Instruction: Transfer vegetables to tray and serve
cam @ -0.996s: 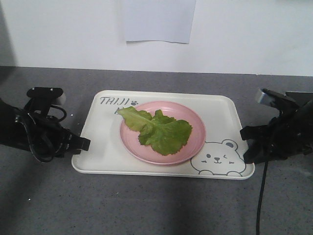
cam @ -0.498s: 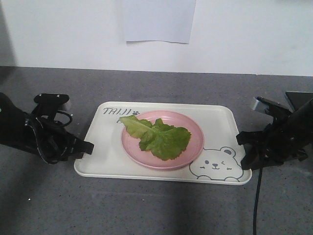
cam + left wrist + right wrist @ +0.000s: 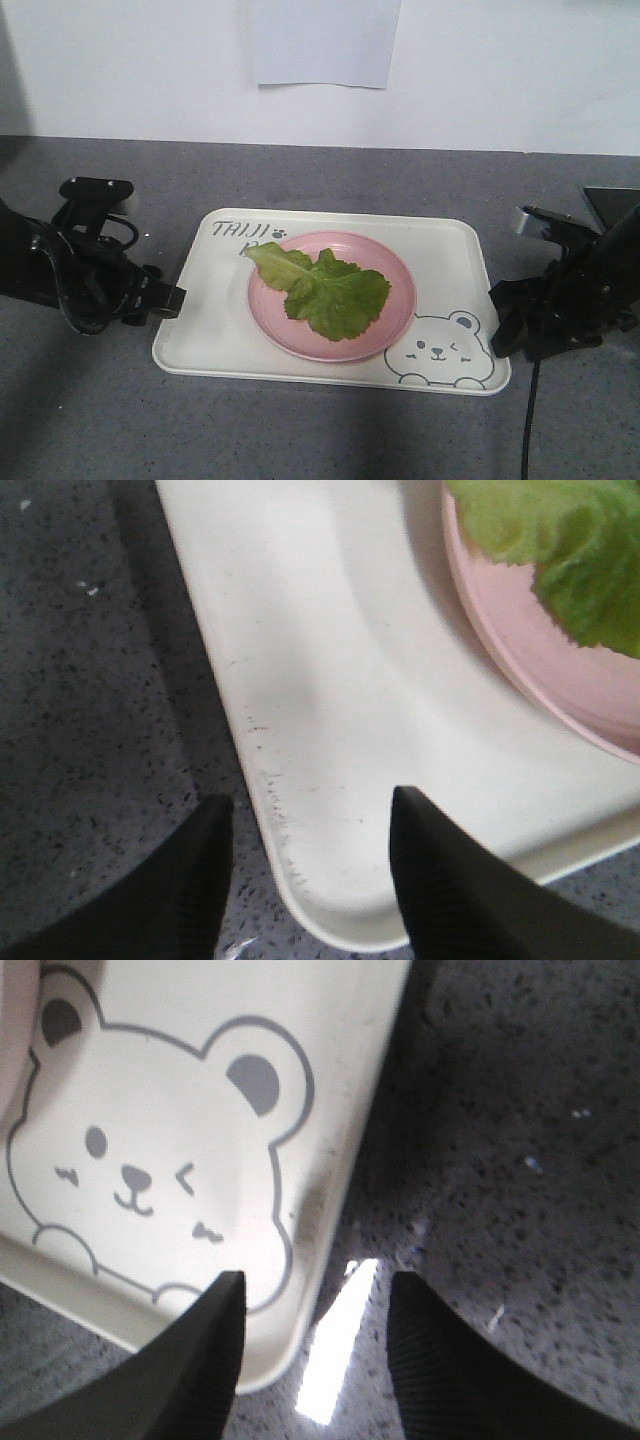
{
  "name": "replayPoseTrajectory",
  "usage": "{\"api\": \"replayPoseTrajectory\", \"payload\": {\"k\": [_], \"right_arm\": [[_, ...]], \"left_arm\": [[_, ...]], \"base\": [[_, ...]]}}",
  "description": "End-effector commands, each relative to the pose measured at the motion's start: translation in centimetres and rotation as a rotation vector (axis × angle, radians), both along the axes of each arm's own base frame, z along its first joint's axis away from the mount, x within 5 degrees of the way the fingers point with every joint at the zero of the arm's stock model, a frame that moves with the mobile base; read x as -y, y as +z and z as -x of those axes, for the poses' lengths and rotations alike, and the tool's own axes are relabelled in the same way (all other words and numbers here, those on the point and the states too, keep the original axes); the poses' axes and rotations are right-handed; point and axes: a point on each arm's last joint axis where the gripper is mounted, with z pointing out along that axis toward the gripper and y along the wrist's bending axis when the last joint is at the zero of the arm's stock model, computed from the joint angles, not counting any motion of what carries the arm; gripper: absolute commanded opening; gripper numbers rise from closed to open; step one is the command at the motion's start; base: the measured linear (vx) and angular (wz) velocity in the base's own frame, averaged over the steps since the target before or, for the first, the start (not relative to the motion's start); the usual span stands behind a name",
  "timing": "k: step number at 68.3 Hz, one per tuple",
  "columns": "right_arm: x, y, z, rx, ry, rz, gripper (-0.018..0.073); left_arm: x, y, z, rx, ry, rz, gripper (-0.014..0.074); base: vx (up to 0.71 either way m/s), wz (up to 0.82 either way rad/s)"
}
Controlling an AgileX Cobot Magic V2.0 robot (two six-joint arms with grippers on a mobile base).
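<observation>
From the front, the cream tray (image 3: 205, 330) is sitting on the grey countertop (image 3: 320, 440) between the two arms, carrying a pink plate (image 3: 392, 330) with the lettuce leaf (image 3: 325, 290) lying on it. The left gripper (image 3: 172, 300) has let go of the tray's left edge; the right gripper (image 3: 500, 320) has let go of its right edge.

In the left wrist view, the left gripper (image 3: 305, 865) is standing parted, its fingers straddling the tray's rim (image 3: 300, 810) near a rounded corner, the plate and lettuce ahead to its right.

In the right wrist view, the right gripper (image 3: 315, 1345) is likewise spread astride the tray's rim (image 3: 330, 1190), the bear drawing (image 3: 150, 1160) just ahead to its left.
</observation>
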Motion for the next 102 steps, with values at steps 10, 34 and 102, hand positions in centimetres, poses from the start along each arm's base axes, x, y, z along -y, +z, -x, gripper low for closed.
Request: {"api": "replayPoseTrajectory", "payload": {"k": [10, 34, 102], "right_arm": [[0.3, 5.3, 2.3, 0.125, 0.024, 0.063, 0.0353], [1.1, 12.9, 9.2, 0.369, -0.036, 0.194, 0.0301], [1.7, 10.3, 21.6, 0.815, -0.115, 0.352, 0.0286]], "left_arm": [[-0.6, 5.7, 2.6, 0.176, -0.033, 0.000, 0.0378], [-3.2, 10.6, 8.8, 0.280, 0.028, -0.099, 0.0377], [-6.6, 7.4, 17.0, 0.523, 0.192, -0.109, 0.0356]], "base": [[0.00, 0.00], [0.00, 0.00], [0.00, 0.00]]}}
